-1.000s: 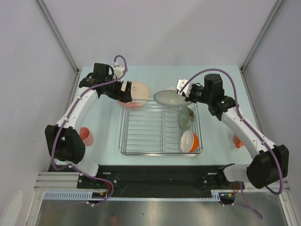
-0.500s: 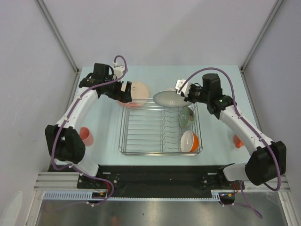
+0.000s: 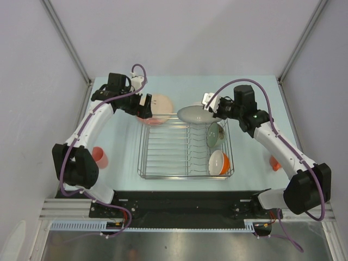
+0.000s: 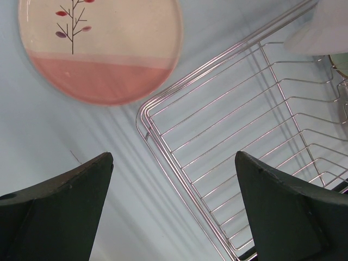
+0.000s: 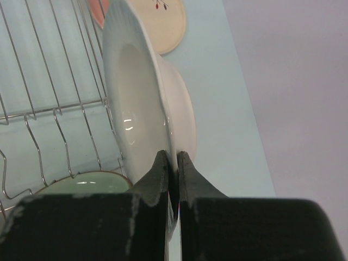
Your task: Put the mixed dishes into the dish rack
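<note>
Right jaws clenched on the rim of the white grey-rimmed shallow bowl (image 5: 136,103), tilted over the far rail of the dish rack (image 3: 168,149); left jaws released, spread wide above the worktop (image 3: 119,141) by the rack's far-left corner; cream plate (image 4: 98,49) flat just beyond it; I see small green glass bowl (image 3: 215,135) and orange-outside white bowl (image 3: 218,162) racked at right.
</note>
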Controlling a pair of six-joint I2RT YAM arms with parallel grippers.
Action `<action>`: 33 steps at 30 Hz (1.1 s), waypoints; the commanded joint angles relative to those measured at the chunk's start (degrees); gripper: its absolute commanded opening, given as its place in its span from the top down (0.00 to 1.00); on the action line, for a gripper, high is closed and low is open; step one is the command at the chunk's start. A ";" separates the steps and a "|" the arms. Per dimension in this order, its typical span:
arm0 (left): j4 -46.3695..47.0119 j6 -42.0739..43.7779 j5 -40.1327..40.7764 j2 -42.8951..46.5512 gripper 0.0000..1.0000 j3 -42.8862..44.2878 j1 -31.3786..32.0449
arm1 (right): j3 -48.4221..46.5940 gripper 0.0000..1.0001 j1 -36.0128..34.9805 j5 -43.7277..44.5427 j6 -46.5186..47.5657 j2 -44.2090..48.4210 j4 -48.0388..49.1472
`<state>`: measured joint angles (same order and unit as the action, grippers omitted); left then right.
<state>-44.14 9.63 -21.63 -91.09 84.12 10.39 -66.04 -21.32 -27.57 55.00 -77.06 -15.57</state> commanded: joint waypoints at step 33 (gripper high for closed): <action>1.69 1.53 -0.34 0.47 0.00 -0.88 -0.37 | -11.22 1.00 4.71 -14.79 -4.64 -3.36 -4.11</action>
<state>-44.01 9.69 -21.58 -91.37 84.09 10.37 -73.56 -15.33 -39.57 50.04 -80.84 -20.03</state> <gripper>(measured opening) 0.996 0.044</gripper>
